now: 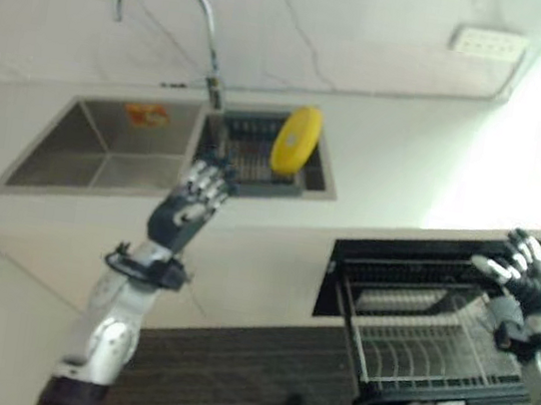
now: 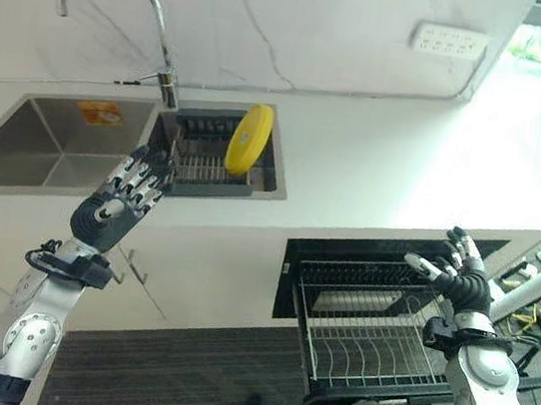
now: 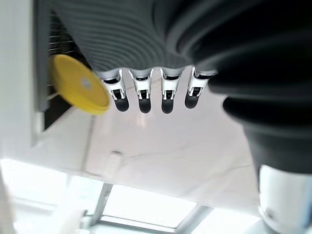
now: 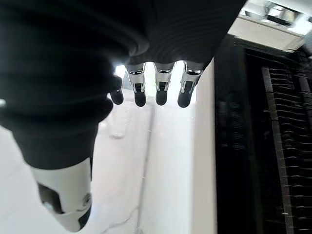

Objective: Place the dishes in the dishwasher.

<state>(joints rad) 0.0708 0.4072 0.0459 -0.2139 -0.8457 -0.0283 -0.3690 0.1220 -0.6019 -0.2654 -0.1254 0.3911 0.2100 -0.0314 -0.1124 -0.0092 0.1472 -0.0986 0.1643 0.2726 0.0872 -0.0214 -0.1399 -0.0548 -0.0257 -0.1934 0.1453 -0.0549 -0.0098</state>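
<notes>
1. The yellow plate (image 2: 250,139) stands on edge in the dark rack (image 2: 213,169) set in the right basin of the sink (image 2: 51,147), on the far counter; nothing of mine touches it.
2. My left hand (image 2: 122,197) is raised just near and left of that rack, fingers (image 3: 142,92) straight and slightly spread, holding nothing.
3. My right hand (image 2: 458,269) hovers over the right rim of the pulled-out dishwasher rack (image 2: 372,343), fingers (image 4: 161,87) relaxed and apart, also empty.
4. I judge the plate to be stiff, light and smooth, probably plastic or glazed, so it may slip. Its upper rim stands free above the rack, and that is where I would pinch it, thumb on one face and fingers on the other.
5. Lifting it straight up should clear the rack's tines; a sideways pull could snag it.
6. Hidden: the plate's lower edge sits down among the tines, so I cannot tell how firmly it is wedged.
7. No other dishes lie in the sink rack.
8. The faucet (image 2: 127,1) arches just left of the plate, near my reach path.
9. The dishwasher's inside behind its rack is dark.
</notes>
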